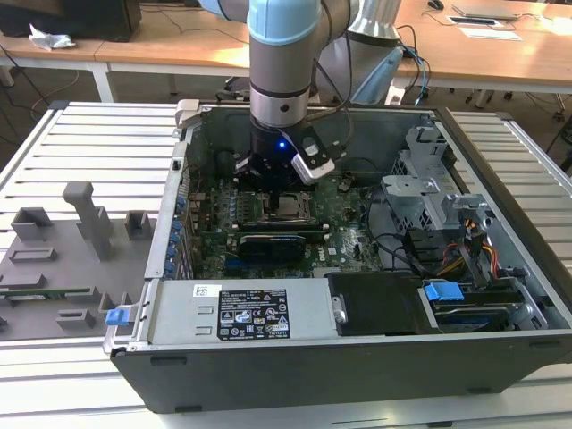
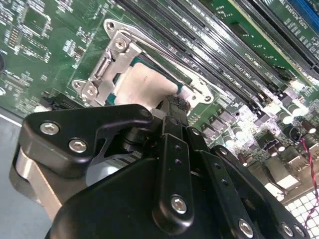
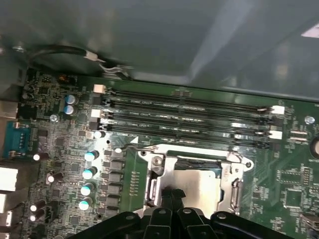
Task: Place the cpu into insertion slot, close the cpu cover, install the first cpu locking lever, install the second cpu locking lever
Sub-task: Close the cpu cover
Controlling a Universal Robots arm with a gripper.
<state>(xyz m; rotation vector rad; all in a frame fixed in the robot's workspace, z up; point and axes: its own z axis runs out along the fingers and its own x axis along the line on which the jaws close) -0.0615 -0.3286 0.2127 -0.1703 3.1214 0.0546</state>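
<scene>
The cpu (image 2: 142,82) lies seated in the insertion slot (image 2: 115,88), its pale face showing through the window of the silvery cpu cover (image 2: 121,50), which lies flat over it. In the first wrist view the cpu (image 3: 197,180) sits inside the cover (image 3: 167,162) below the memory slots. My gripper (image 2: 174,102) is shut, its narrow fingers pressed together with the tips right at the socket's edge, over the cover's rim. In the exterior view the gripper (image 1: 277,189) hangs straight down just above the socket (image 1: 290,212) on the green board.
Long black memory slots (image 3: 189,117) run beside the socket. A black expansion card (image 1: 277,243) stands in front of it. Case walls (image 1: 183,170), a drive cage (image 1: 420,179) and cables (image 1: 465,255) enclose the board. A grey fixture tray (image 1: 63,250) lies outside the case.
</scene>
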